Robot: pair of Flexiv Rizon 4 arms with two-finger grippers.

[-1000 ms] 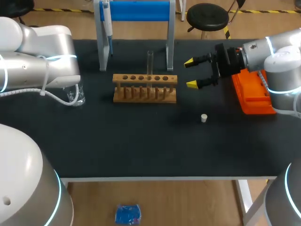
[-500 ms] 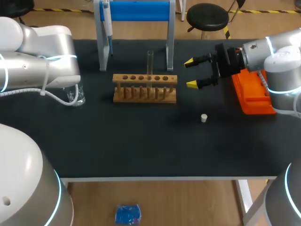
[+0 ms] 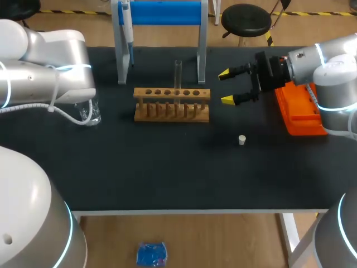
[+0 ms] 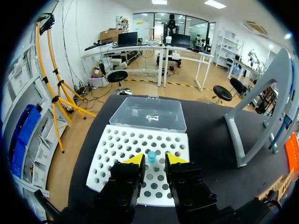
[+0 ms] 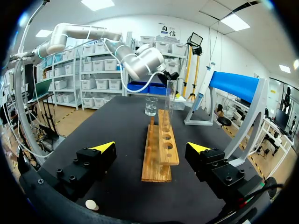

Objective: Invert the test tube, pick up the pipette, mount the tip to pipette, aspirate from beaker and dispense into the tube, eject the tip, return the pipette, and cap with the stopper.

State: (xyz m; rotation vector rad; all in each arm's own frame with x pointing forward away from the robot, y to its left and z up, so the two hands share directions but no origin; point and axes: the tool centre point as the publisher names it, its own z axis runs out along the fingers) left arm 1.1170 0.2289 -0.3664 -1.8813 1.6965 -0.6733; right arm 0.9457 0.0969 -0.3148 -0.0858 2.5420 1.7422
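Note:
A clear test tube (image 3: pixel 178 74) (image 5: pixel 170 102) stands upright in the wooden rack (image 3: pixel 172 104) (image 5: pixel 161 151). The pipette (image 3: pixel 127 27) (image 5: pixel 206 87) hangs on the blue-topped stand (image 3: pixel 162 14). My right gripper (image 3: pixel 227 86) (image 5: pixel 152 148) is open, level with the rack's right end, with nothing between its fingers. The white stopper (image 3: pixel 242 139) (image 5: pixel 92 204) lies on the table below it. The beaker (image 3: pixel 89 112) (image 5: pixel 151 106) is partly hidden under my left arm. My left gripper (image 4: pixel 154 159) hovers over a white holed tip rack (image 4: pixel 119 149), its fingers narrowly apart around a blue tip (image 4: pixel 152 157) without touching it.
An orange box (image 3: pixel 302 113) sits at the table's right, beside my right arm. A clear lidded case (image 4: pixel 149 113) lies beyond the white tip rack. The stand's grey legs (image 4: pixel 247 123) rise to the left gripper's right side.

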